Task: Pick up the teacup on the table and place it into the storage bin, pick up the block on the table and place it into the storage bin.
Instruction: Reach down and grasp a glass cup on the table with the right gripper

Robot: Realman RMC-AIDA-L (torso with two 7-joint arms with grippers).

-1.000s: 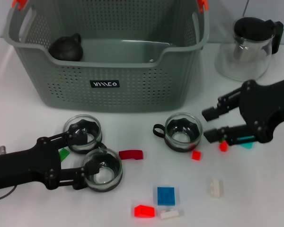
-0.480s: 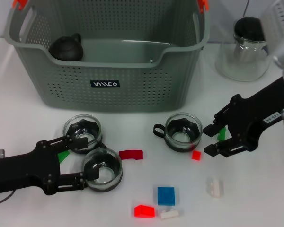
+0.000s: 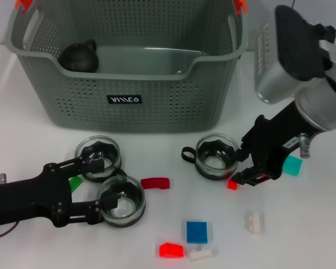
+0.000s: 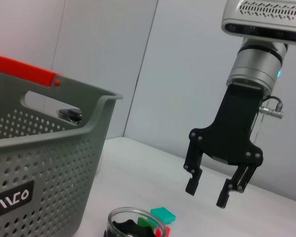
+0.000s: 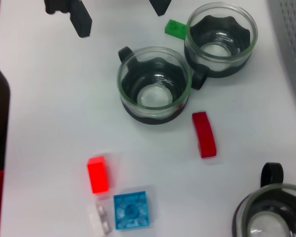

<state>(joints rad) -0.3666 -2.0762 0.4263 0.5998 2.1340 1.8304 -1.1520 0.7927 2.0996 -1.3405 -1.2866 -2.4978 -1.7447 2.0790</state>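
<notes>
We see the right gripper [image 3: 243,167] partly open and empty, well above a small red block [image 3: 232,184] beside a glass teacup [image 3: 216,156] on the bench [image 3: 302,224]. The left gripper [image 3: 101,188] hovers open above the other two glass teacups [image 3: 121,201]. The storage bin [image 3: 129,67] stands behind the cups.

Your white counter [image 3: 302,235] carries the storage bin [image 3: 129,84] at the back, three glass teacups [image 3: 217,156] in front, and scattered blocks: a curved dark red one [image 3: 155,183], a blue square [image 3: 196,231], red [image 3: 171,250], white [image 3: 254,221], teal [image 3: 292,165], green [image 3: 75,183].
</notes>
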